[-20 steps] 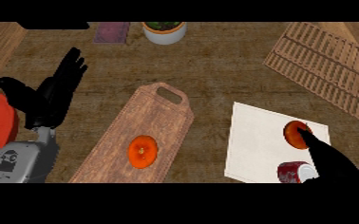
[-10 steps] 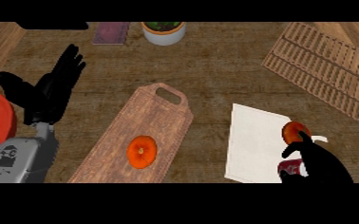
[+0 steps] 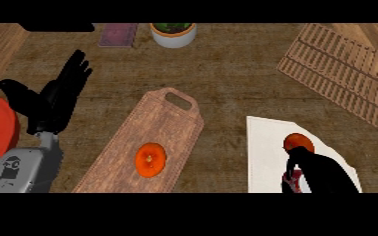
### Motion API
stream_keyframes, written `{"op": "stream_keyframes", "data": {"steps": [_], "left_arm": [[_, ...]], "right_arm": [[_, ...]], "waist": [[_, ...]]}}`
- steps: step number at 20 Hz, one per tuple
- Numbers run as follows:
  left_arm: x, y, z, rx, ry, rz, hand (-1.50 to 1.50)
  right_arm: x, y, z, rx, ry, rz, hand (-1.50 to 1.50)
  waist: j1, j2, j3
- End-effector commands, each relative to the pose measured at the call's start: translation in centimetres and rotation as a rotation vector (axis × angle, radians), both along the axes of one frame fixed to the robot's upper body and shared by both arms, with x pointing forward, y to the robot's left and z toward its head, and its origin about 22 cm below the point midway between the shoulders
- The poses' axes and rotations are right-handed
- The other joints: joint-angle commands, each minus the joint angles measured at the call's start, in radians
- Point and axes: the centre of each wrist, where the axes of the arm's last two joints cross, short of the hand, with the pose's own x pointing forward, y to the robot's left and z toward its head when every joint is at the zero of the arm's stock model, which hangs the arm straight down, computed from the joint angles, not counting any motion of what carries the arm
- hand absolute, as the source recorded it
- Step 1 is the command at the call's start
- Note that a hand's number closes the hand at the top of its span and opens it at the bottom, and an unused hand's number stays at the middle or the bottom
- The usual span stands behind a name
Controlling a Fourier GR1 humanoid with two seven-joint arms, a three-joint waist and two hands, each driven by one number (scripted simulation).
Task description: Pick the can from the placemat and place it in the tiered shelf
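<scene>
A white placemat (image 3: 266, 150) lies at the lower right. On it, only a red and white sliver of the can (image 3: 292, 183) shows beside my right hand (image 3: 325, 172). That hand lies over the can with its thumb and fingers curled round it, hiding most of it. A round orange-red item (image 3: 298, 141) sits on the mat just beyond the hand. The slatted wooden tiered shelf (image 3: 332, 70) stands at the upper right, apart from the hand. My left hand (image 3: 59, 97) rests open at the left edge, fingers up.
A wooden cutting board (image 3: 125, 150) with a handle lies in the middle, an orange round item (image 3: 150, 159) on it. A white pot with a plant (image 3: 173, 34) and a purple flat thing (image 3: 118, 34) stand at the back. A red object (image 3: 6, 130) shows at the left edge.
My right hand has slid left and down over the can and curled round it, covering more of it. The left hand has stayed still.
</scene>
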Motion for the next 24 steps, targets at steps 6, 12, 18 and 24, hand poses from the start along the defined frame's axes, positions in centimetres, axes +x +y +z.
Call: {"op": "stream_keyframes", "data": {"steps": [6, 12, 18, 24], "left_arm": [[0.1, 1.1, -0.1, 0.009, 0.015, 0.035, 0.00], [-1.5, 1.4, -1.3, 0.005, 0.014, 0.066, 0.00], [-0.4, 2.2, -0.1, 0.006, -0.022, 0.079, 0.00], [-1.1, 0.8, -0.5, 0.000, -0.026, 0.051, 0.00]], "right_arm": [[-7.9, 3.3, 2.6, 0.213, -0.124, 0.843, 1.50], [-10.6, 2.5, 6.9, 0.611, -0.347, 0.718, 1.50], [-10.4, 0.8, 10.8, 0.713, -0.560, 0.640, 1.50], [-9.5, -0.6, 12.9, 0.720, -0.634, 0.547, 1.50]], "waist": [[-0.034, -0.004, 0.010], [-0.052, -0.001, 0.010], [-0.062, 0.008, 0.009], [-0.043, 0.009, 0.007]]}}
